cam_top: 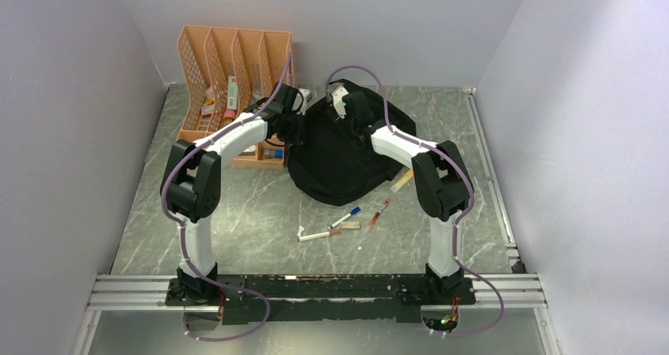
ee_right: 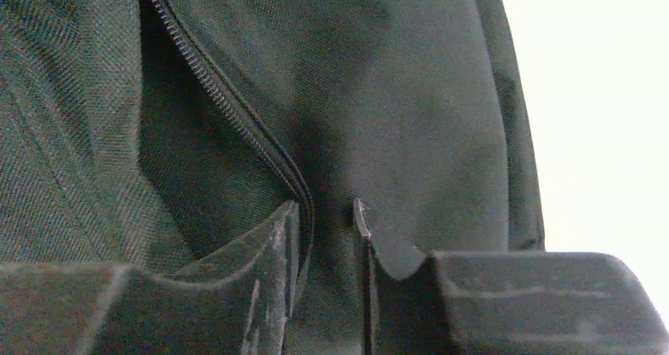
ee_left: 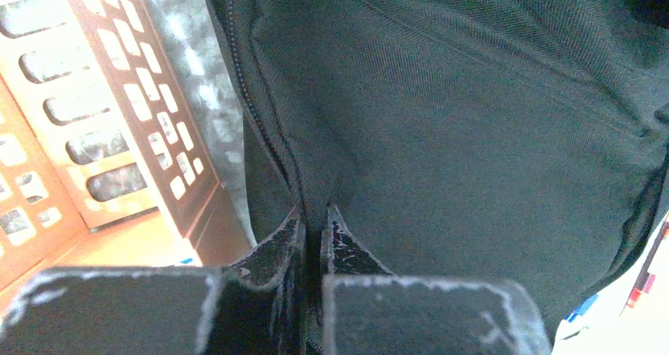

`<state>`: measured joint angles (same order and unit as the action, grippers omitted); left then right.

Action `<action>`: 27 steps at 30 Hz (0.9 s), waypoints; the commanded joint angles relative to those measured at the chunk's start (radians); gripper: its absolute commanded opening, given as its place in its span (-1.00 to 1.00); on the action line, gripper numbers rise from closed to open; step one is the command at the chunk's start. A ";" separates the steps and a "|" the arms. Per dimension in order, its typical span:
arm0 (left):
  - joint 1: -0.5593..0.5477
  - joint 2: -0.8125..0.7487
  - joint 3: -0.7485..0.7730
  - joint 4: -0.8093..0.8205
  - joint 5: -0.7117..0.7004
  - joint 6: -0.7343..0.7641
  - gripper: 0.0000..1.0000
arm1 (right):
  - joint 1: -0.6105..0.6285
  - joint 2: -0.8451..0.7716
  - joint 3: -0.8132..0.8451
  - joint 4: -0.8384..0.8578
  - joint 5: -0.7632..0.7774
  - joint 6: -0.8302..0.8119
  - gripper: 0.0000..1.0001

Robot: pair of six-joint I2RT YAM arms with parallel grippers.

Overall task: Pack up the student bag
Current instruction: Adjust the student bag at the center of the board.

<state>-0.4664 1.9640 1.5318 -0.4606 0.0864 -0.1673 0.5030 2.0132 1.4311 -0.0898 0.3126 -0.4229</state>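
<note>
The student bag [cam_top: 339, 154] is a black fabric backpack lying in the middle of the table. It fills the left wrist view [ee_left: 473, 118] and the right wrist view [ee_right: 379, 95]. My left gripper [cam_top: 302, 128] is at the bag's left edge. Its jaws [ee_left: 313, 209] are shut on a fold of fabric beside the zipper [ee_left: 252, 102]. At the bag's far top edge is my right gripper [cam_top: 347, 106]. Its fingers [ee_right: 325, 203] stand apart, with the zipper edge [ee_right: 213, 87] and a fold of fabric between them.
An orange file organiser [cam_top: 237, 79] stands at the back left, close to the left arm, and shows in the left wrist view [ee_left: 102, 110]. Pens [cam_top: 345, 217] [cam_top: 379, 211] and a white marker [cam_top: 315, 235] lie in front of the bag. A yellow and clear plastic piece [cam_top: 402, 181] pokes out at its right.
</note>
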 commanded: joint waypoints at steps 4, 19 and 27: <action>0.006 0.007 0.001 0.046 0.013 0.008 -0.90 | -0.011 -0.070 -0.010 0.058 0.080 0.002 -0.65; 0.009 -0.016 -0.007 0.052 0.010 0.008 -0.90 | -0.026 -0.138 0.078 -0.011 0.047 0.032 -1.00; 0.010 -0.038 -0.015 0.054 -0.006 0.005 -0.56 | -0.098 -0.153 0.145 -0.109 -0.162 0.109 -1.00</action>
<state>-0.4618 1.9636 1.5280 -0.4427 0.0868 -0.1673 0.4606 1.9194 1.4998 -0.1802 0.2558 -0.3611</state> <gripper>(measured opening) 0.152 0.041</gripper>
